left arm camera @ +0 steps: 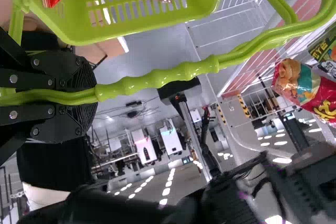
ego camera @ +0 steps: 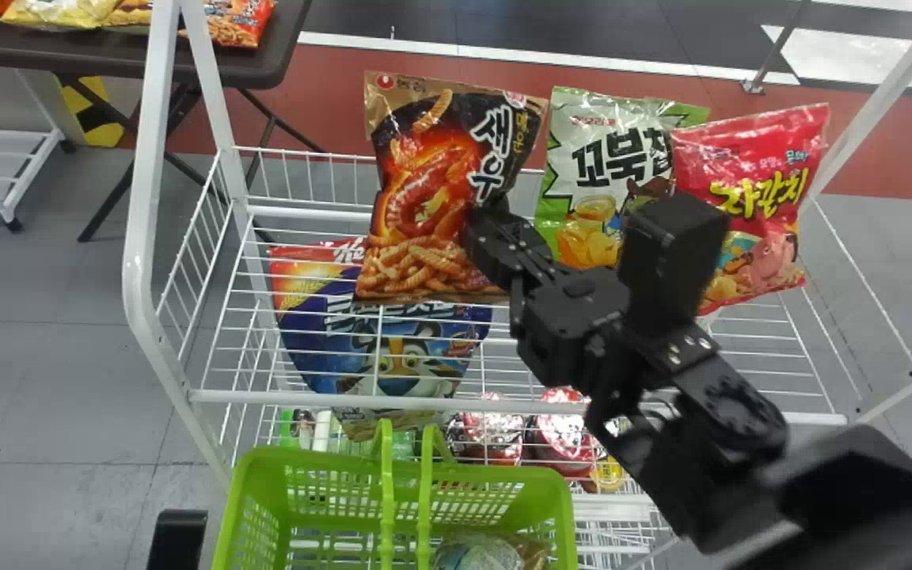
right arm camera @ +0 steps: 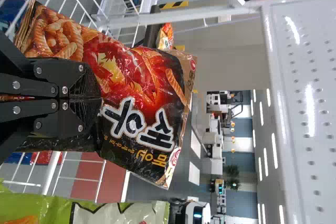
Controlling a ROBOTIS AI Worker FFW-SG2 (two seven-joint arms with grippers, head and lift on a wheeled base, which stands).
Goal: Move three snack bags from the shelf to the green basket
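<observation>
Right gripper (ego camera: pixel 486 229): clenched on the black-and-orange snack bag, gripping it by its right-hand side in the head view.
Black-and-orange snack bag (ego camera: pixel 432 190): one, in the right gripper, face to the head camera, slightly tilted, over the wire shelf (ego camera: pixel 313 212); outside the basket.
Green snack bag (ego camera: pixel 594 170): one, at the shelf, between the held bag and the red one, upright.
Red snack bag (ego camera: pixel 757 178): one, beside the green bag, leaning, its edge overlapping that bag.
Blue snack bag (ego camera: pixel 321 348): one, tiger on front, seen through the wires, partly behind the held bag.
Green basket (ego camera: pixel 246 507): one, open-topped, at the near side of the shelf, crinkly packs inside.
Left gripper (left arm camera: pixel 94 95): closed around the basket handle (left arm camera: pixel 173 74).
Lower tier: red-topped tubs (ego camera: pixel 492 427), under the upper wires.
Dark table (ego camera: pixel 108 55): behind at left, several snack bags (ego camera: pixel 238 20) on top.
</observation>
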